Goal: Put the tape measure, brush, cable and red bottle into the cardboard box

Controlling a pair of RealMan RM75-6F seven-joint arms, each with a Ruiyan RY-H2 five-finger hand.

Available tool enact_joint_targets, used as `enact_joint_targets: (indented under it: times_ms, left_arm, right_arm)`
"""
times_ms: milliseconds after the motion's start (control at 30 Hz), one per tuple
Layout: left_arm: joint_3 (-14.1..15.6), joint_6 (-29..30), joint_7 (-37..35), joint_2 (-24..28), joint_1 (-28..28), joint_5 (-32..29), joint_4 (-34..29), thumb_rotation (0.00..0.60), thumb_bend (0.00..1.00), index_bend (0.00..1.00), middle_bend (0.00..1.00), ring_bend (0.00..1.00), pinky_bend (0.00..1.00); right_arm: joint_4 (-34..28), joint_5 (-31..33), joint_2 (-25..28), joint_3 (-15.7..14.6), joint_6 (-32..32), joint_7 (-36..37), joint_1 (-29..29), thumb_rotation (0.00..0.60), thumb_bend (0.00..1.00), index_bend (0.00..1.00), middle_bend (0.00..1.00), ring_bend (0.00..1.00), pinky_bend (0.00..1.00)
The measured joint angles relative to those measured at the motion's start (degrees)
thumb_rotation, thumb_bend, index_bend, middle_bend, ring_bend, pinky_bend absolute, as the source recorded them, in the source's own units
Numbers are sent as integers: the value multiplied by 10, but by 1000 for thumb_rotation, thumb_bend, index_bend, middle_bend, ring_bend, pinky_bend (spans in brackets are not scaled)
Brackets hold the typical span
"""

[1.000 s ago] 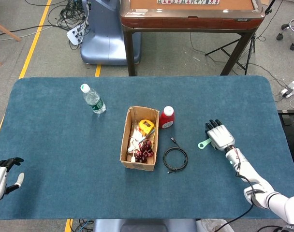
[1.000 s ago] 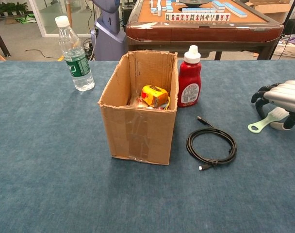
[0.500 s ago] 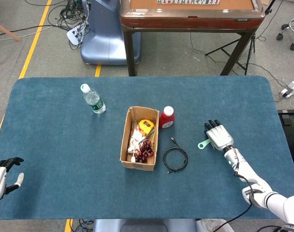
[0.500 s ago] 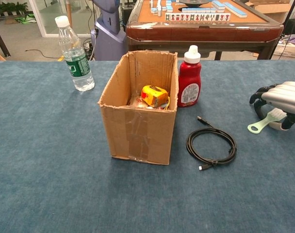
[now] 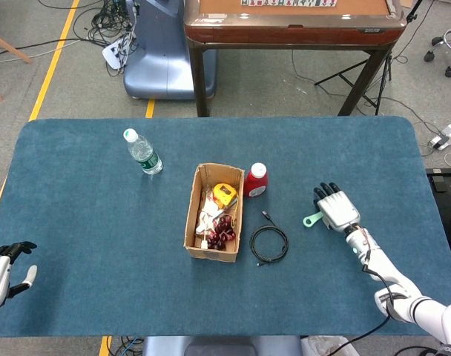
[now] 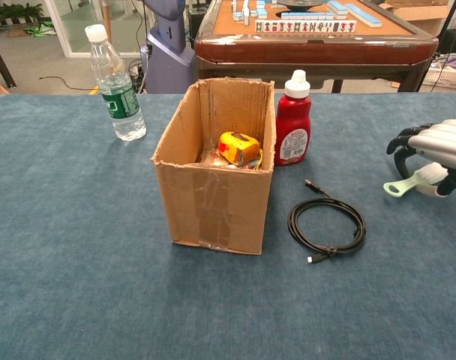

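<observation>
Brush [image 6: 412, 180] mostly hidden under right hand [image 6: 436, 148]; left hand [image 5: 1, 271] cut by frame edge.

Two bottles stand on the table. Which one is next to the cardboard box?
The red bottle with the white cap stands right beside the cardboard box. The clear water bottle stands apart, further left.

Silver right hand [image 5: 338, 211] with black fingers [image 5: 323, 192], white forearm.

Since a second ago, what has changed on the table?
The right hand has lifted the brush slightly off the table, gripping it. The cable, red bottle, cardboard box and the tape measure inside it haven't moved; the left hand stays idle.
</observation>
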Motion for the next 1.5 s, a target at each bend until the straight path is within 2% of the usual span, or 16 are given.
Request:
enact_joint_targets:
  times_ms: [667,1200,1500]
  left_arm:
    - [0,-1,0,0,0,0,0,600,354,344,408,351,550]
    - [1,-2,1,0,0,-1,0,600,354,344,408,351,550]
    - [1,-2,2,0,-1,-1,0,600,354,344,408,351,550]
  right_arm:
    - [-86,-2,42,20,40,-16,3,600,447,582,182,76,148]
    - [-111,5,55,26,51,-23,2,600,450,582,194,76,148]
    - [-111,18,50,27,52,-27,-5,600,475,690,293,101,153]
